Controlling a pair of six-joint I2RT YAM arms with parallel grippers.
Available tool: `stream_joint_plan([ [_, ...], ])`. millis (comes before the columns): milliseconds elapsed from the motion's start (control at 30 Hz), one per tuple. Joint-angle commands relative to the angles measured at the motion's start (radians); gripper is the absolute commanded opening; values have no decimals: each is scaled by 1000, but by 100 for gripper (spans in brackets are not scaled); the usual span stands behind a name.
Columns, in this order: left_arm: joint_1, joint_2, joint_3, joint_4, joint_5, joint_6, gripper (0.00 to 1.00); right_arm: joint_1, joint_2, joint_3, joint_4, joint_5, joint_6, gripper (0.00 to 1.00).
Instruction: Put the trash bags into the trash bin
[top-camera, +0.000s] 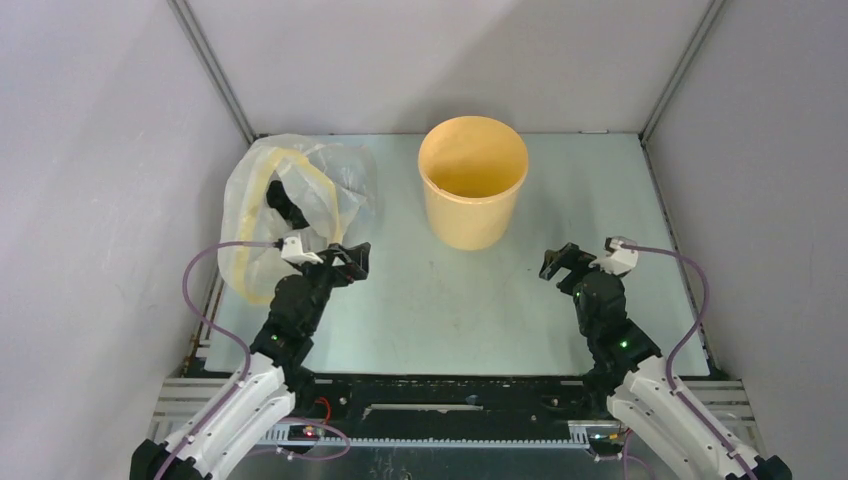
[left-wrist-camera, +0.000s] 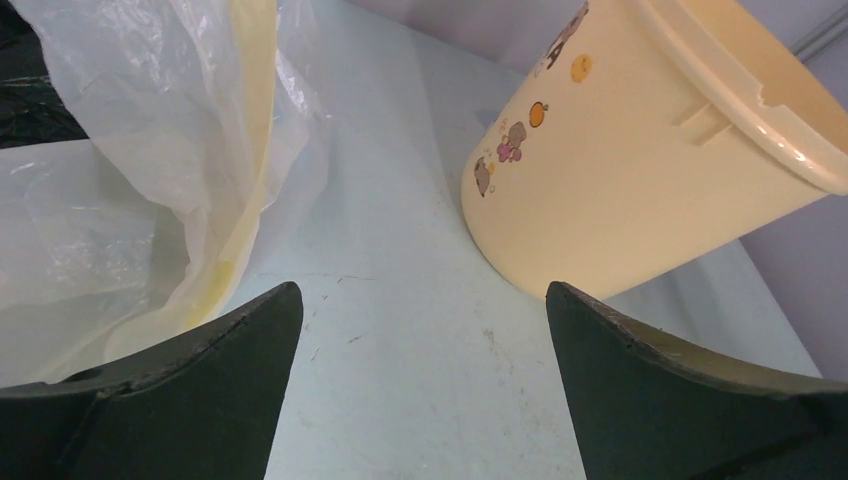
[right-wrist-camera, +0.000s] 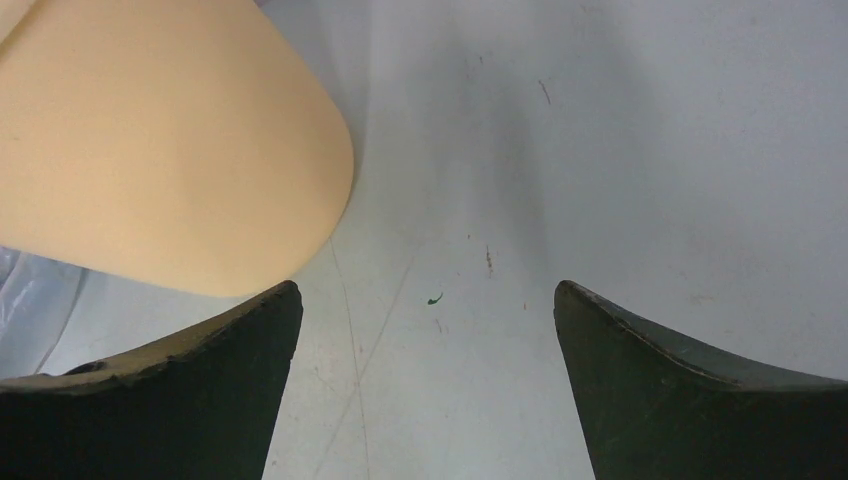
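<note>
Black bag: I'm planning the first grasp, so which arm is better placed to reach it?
Left, probably. The black bag shows at the clear bag, just beyond the open left gripper. The right gripper, also open, sits right of the bin.

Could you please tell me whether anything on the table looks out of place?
Only the clear yellow-banded bag: it slumps crumpled in the far-left corner with something black showing inside. The yellow bin stands upright.
</note>
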Motion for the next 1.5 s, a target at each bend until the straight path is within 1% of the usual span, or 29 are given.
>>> stream_joint_plan([
  [0, -4, -16, -8, -3, -50, 8, 100, -4, -4, 5, 5, -21, 18, 100],
  [67, -4, -28, -21, -9, -73, -2, 100, -3, -10, 9, 3, -66, 16, 100],
  [133, -4, -34, -39, 19, -54, -12, 100, -2, -12, 27, -37, -106, 19, 99],
  [200, -4, -31, -32, 11, -61, -34, 96, -1, -10, 43, -77, -140, 17, 99],
  [267, -4, -21, 6, -61, -129, -67, 94, 1, -10, 44, -112, -151, 17, 99],
  [300, -4, -15, 31, -109, -184, -82, 94, 1, -8, 41, -123, -155, 9, 99],
  [367, -4, -2, 83, -193, -249, -85, 92, 1, -3, 32, -130, -168, -9, 99],
  [433, -4, 9, 142, -281, -324, -68, 88, 5, -3, 17, -116, -188, -17, 98],
  [467, -4, 17, 176, -347, -383, -63, 90, 6, -3, 11, -108, -200, -21, 97],
  [533, -4, 38, 226, -428, -470, -56, 99, 15, -5, 1, -95, -204, -28, 96],
  [700, -4, 155, 300, -450, -579, 7, 100, 52, 1, -12, -56, -199, -42, 95],
  [767, -4, 228, 334, -434, -567, 39, 100, 67, 10, -12, -49, -186, -48, 95],
  [867, -4, 329, 376, -372, -503, 95, 100, 76, 14, -10, -47, -176, -51, 95],
  [967, 6, 436, 439, -343, -450, 123, 100, 79, 17, -11, -48, -171, -51, 95],
  [1033, 14, 516, 489, -350, -457, 127, 100, 79, 19, -10, -47, -168, -50, 95],
  [1133, 34, 639, 563, -406, -494, 116, 100, 81, 25, -10, -45, -169, -51, 95],
  [1167, 50, 672, 580, -418, -487, 104, 100, 81, 27, -10, -44, -169, -51, 95],
  [1300, 118, 784, 614, -417, -353, 74, 100, 81, 30, -10, -42, -164, -53, 95],
  [1433, 125, 854, 638, -409, -245, 68, 89, 81, 43, -10, -38, -159, -52, 95],
  [1467, 125, 863, 639, -401, -225, 67, 82, 81, 46, -10, -37, -158, -52, 95],
])
